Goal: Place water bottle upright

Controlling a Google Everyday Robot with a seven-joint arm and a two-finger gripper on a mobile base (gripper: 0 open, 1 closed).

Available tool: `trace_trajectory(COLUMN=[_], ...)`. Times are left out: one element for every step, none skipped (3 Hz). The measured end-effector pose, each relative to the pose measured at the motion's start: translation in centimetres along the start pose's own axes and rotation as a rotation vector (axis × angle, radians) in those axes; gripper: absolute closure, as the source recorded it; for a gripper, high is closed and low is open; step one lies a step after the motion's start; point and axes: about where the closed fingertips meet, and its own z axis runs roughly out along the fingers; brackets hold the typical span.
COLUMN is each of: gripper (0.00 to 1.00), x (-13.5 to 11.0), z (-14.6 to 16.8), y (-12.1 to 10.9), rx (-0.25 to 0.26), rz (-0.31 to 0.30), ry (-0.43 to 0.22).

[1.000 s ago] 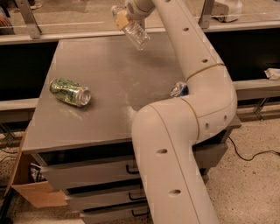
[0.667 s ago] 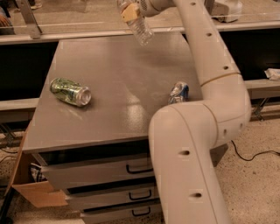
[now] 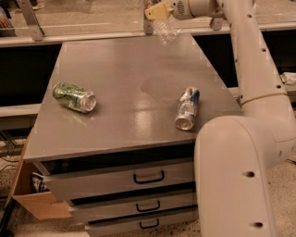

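Note:
The water bottle (image 3: 165,31) is a small clear ribbed plastic bottle. It hangs tilted in the air above the far edge of the grey table (image 3: 125,78), near the back right. My gripper (image 3: 157,11) is at the top of the view, shut around the bottle's middle, with its tan fingertips (image 3: 158,10) pointing left. The bottle's cap is out of view above the picture's top edge. My white arm comes down the right side of the view.
A green patterned can (image 3: 74,96) lies on its side at the table's left. A crushed silver-and-blue can (image 3: 187,109) lies at the front right. Drawers (image 3: 148,177) are below the table. A cardboard box (image 3: 34,199) sits on the floor at left.
My arm has swung to the right and uncovered the crushed can. The gripper, still holding the bottle, has shifted a little right along the table's far edge.

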Motion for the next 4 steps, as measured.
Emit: trace_trajectory(gripper=[1.00,1.00,1.00,1.00], x=[2.3,4.6,6.7,8.0], z=[-3.0,-5.9,-8.2,-9.3], y=[-0.3,-0.3,0.1,0.2], rx=[-0.048,-0.084,-0.119,-0.148], rz=[-0.026,-0.076,-0.122,-0.130], ry=[-0.068,-0.123,-0.181,-0.266])
